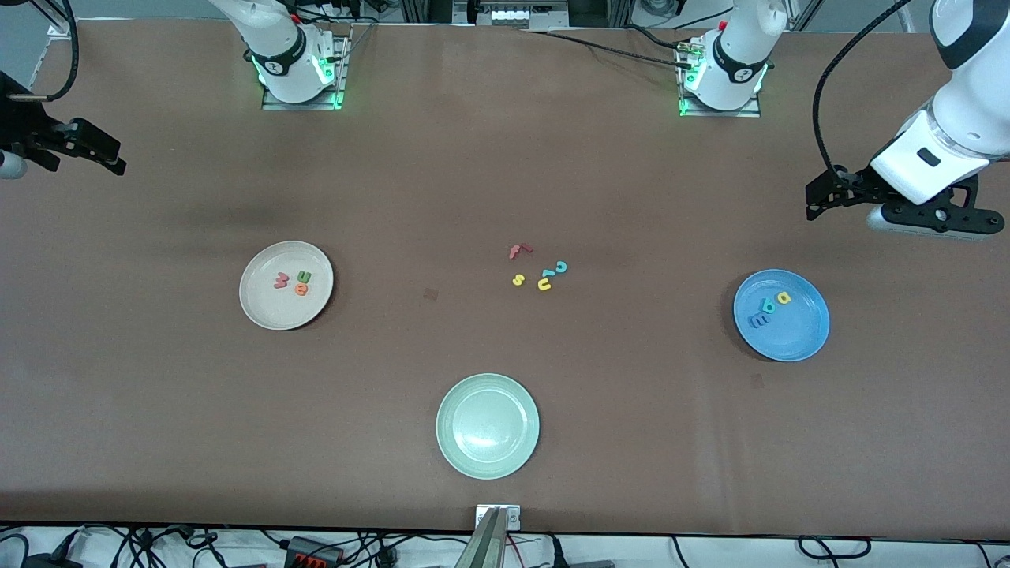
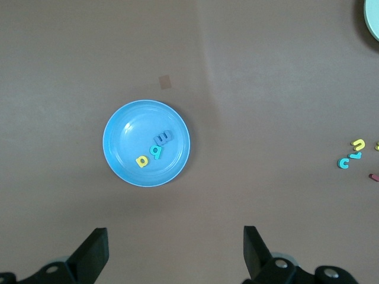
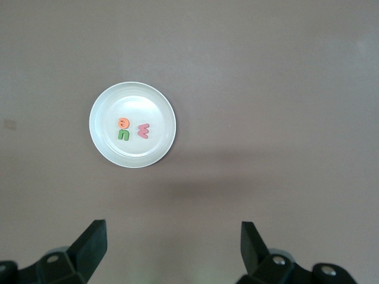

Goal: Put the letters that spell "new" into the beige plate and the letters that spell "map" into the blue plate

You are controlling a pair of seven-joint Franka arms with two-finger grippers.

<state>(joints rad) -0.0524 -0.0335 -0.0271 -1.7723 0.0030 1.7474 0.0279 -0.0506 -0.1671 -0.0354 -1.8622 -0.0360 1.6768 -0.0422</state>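
The beige plate (image 1: 272, 312) (image 3: 148, 100) holds a pinkish-red w (image 1: 281, 280) (image 3: 143, 130), a green n (image 1: 304, 276) (image 3: 123, 135) and an orange e (image 1: 301, 289) (image 3: 123, 123). In the blue plate (image 1: 797, 335) (image 2: 127, 133) lie a blue m (image 1: 757, 320) (image 2: 164, 138), a teal p (image 1: 767, 305) (image 2: 155, 152) and a yellow a (image 1: 783, 297) (image 2: 142, 161). My left gripper (image 1: 813, 201) (image 2: 176, 242) hangs open and empty over bare table beside the blue plate. My right gripper (image 1: 106, 154) (image 3: 173, 236) hangs open and empty over bare table beside the beige plate.
Loose letters lie mid-table: a red f (image 1: 518, 251), a teal c (image 1: 561, 267) (image 2: 343, 163), a yellow s (image 1: 518, 280) and a yellow u (image 1: 544, 285) (image 2: 357, 144). A pale green plate (image 1: 488, 465) (image 2: 374, 18) sits nearer the front camera.
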